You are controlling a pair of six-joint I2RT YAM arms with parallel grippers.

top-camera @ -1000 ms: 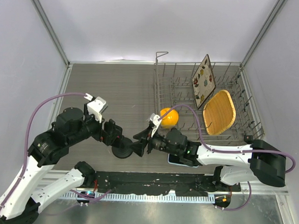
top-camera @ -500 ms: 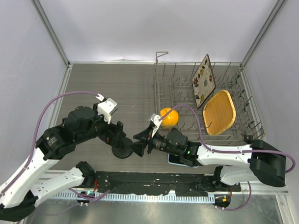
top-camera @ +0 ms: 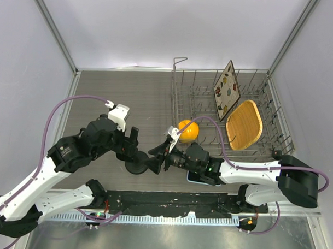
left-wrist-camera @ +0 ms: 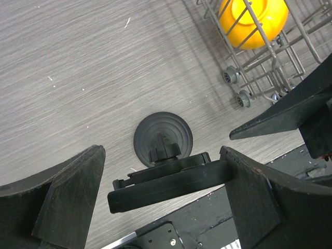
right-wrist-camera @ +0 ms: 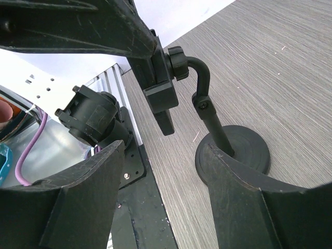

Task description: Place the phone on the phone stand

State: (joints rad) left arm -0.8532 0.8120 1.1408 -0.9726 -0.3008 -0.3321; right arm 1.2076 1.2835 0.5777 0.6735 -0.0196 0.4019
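Note:
The black phone stand (top-camera: pixel 136 167) rests on its round base (left-wrist-camera: pixel 163 139) near the table's front edge, its cradle (left-wrist-camera: pixel 166 181) tilted toward the arms. My left gripper (top-camera: pixel 128 146) hangs open over the stand, one finger on each side of the cradle (left-wrist-camera: pixel 162 155); the right finger (left-wrist-camera: pixel 259 197) touches the cradle's end. My right gripper (top-camera: pixel 154 160) is open just right of the stand, with its jaws well above the table and nothing between them (right-wrist-camera: pixel 165 150). The phone (top-camera: pixel 193 180) lies flat on the table, mostly hidden under the right arm.
A wire dish rack (top-camera: pixel 183 103) fills the back right. It holds an orange bowl (top-camera: pixel 188 129), a wooden plate (top-camera: pixel 244 124) and a patterned board (top-camera: pixel 227 89). The rack's small wheels (left-wrist-camera: pixel 231 78) stand close behind the stand. The black mounting plate (top-camera: pixel 169 201) runs along the near edge.
My left arm has swung right and forward, bringing its open gripper over the stand's cradle. The right arm and the stand have not moved.

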